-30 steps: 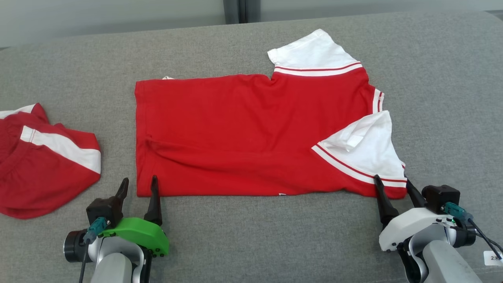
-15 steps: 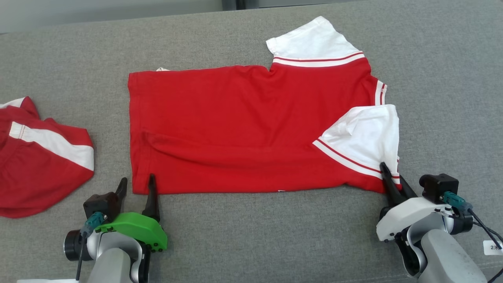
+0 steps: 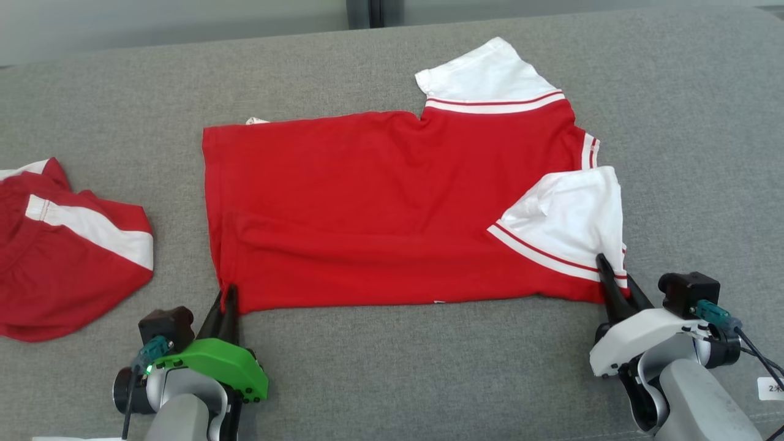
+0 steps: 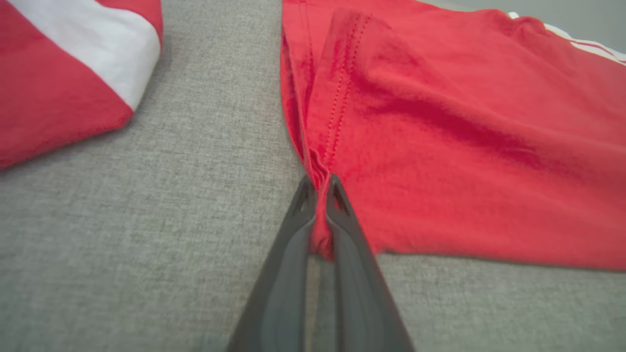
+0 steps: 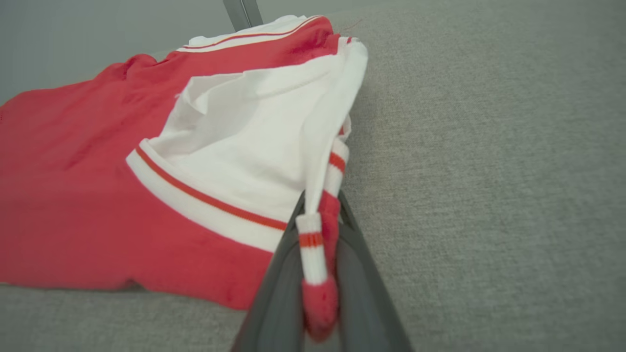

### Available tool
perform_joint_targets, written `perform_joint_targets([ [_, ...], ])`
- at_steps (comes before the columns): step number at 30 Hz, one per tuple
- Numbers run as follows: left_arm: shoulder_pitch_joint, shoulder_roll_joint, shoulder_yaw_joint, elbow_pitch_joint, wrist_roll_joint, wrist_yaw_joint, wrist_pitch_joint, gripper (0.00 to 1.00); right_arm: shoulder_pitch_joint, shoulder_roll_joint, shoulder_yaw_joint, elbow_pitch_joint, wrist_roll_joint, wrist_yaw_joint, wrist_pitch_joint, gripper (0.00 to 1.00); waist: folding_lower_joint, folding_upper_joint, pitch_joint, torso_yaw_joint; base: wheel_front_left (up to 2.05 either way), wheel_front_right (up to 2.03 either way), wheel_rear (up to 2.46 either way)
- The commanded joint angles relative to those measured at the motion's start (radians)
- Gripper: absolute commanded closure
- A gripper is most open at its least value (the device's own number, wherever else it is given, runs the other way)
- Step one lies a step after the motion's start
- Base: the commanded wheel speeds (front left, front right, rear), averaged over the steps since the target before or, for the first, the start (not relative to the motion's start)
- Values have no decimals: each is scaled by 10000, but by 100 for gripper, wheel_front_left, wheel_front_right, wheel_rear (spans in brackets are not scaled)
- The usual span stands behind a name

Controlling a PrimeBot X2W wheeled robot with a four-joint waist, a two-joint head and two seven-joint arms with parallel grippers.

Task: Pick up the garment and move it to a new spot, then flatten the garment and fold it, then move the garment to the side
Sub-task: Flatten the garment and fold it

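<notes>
The garment [image 3: 380, 208] is a red T-shirt with white sleeves and striped trim, lying flat across the grey surface. My left gripper [image 3: 228, 294] is shut on its near-left hem corner; in the left wrist view the red hem [image 4: 320, 215] is pinched between the dark fingers [image 4: 293, 254]. At the near-right, my right gripper [image 3: 606, 269] is shut on the corner of the garment by the white sleeve [image 3: 569, 220]. The right wrist view has the striped cuff and red fabric [image 5: 318, 254] bunched between the fingers [image 5: 362, 274].
A second red and white garment [image 3: 67, 245] lies crumpled at the left edge, also in the left wrist view [image 4: 63, 73]. The grey fabric surface [image 3: 429, 367] stretches all around. A pale wall and a dark post [image 3: 361, 12] run along the far edge.
Both grippers went from open to shut, the right first and then the left. The left gripper moved onto the hem corner, which is now pulled slightly toward me.
</notes>
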Motion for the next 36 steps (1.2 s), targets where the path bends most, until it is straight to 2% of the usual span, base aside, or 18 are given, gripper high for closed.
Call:
perform_joint_targets([
  [1,375,27,52,178,36,-14,45,100,215,-58,-46,45,70,-15,16,100,0,0,-413,43,0,0,0],
  [10,1505,34,-26,530,144,-85,44,100,1221,-111,256,448,461,-15,14,100,0,0,-2099,14,0,0,0],
  [17,2257,37,-71,595,287,-101,36,100,1963,-304,860,358,929,-15,8,100,0,0,-2859,18,0,0,0],
  [25,2687,41,178,553,358,-41,35,100,2406,-407,951,249,1154,-15,8,100,0,0,-2914,96,0,0,0],
  [26,2656,41,207,521,395,-5,35,99,2387,-406,934,254,1152,-15,8,80,0,0,-2878,112,0,0,0],
  [27,2656,41,207,521,395,-5,35,99,2387,-406,934,254,1152,-15,8,80,0,0,-2878,112,0,0,0],
  [28,2617,41,229,472,433,18,35,59,2361,-398,920,288,1160,-15,8,9,0,0,-2840,128,0,0,0],
  [29,2584,43,248,431,458,30,33,0,2321,-383,887,302,1192,-15,8,0,0,0,-2802,147,0,0,0],
  [36,2415,32,496,-419,927,280,29,0,1939,-408,122,-426,427,-13,8,0,0,0,-2426,233,0,0,0],
])
